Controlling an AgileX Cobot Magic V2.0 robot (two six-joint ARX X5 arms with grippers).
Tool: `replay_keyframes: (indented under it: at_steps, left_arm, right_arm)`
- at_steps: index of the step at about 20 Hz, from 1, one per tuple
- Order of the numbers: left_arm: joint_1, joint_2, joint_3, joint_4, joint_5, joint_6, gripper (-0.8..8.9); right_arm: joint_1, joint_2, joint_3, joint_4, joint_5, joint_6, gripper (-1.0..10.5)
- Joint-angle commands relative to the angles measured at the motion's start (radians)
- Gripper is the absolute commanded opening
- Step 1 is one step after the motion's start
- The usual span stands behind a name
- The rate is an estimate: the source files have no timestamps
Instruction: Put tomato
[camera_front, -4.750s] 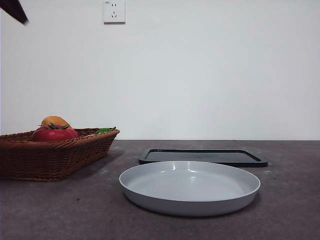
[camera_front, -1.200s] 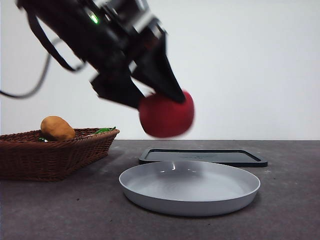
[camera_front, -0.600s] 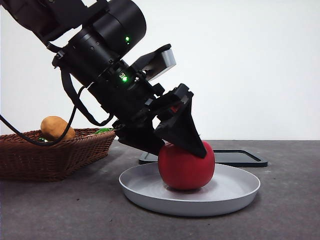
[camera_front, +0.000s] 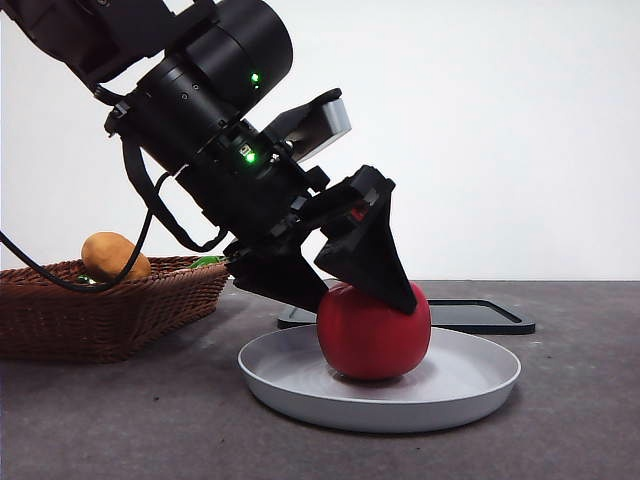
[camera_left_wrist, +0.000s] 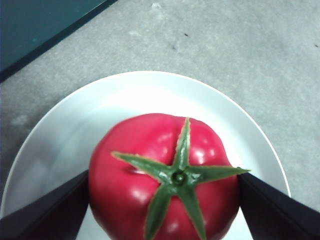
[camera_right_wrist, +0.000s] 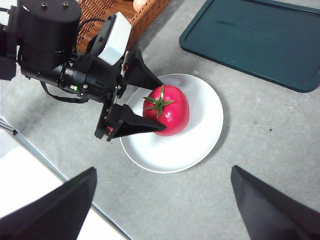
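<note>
The red tomato with a green star stem rests on the grey-white plate, upright, stem up in the left wrist view. My left gripper reaches down from the upper left, and its two black jaws lie against opposite sides of the tomato. The right wrist view shows this from above: tomato, plate, left gripper. My right gripper hangs high above the table, jaws wide apart and empty.
A wicker basket stands at the left with an orange-yellow oval fruit and something green in it. A dark flat tray lies behind the plate. A table edge runs near the right gripper's side in the right wrist view.
The tomato left the basket, was carried in the left gripper over to the plate and set down. In the last half second the near jaw shifted very slightly; the tomato stayed put.
</note>
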Motion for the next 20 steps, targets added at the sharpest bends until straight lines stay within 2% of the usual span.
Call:
replay_keyframes:
  at_steps: [1,3,10,15,20]
  left_arm:
    - [-0.011,-0.007,0.022,0.002,0.003,-0.008,5.03]
    - [-0.011,-0.02,0.022,-0.006,0.003,-0.008,5.79]
    - [-0.006,-0.081,0.022,-0.057,0.003,-0.009,5.79]
    - [0.032,-0.256,0.022,-0.107,-0.013,-0.01,5.79]
    - [0.111,-0.486,0.022,-0.242,-0.013,-0.053,5.59]
  right_arm:
    - [0.006,0.008,0.019,0.01,0.004,-0.005,4.3]
    - [0.006,0.008,0.019,0.009,0.004,-0.005,4.3]
    - [0.006,0.008,0.019,0.009,0.003,-0.005,4.3]
    - [0.006,0.008,0.019,0.01,0.004,-0.005,4.3]
    - [0.006,0.008,0.019,0.026,0.004,-0.009,4.3]
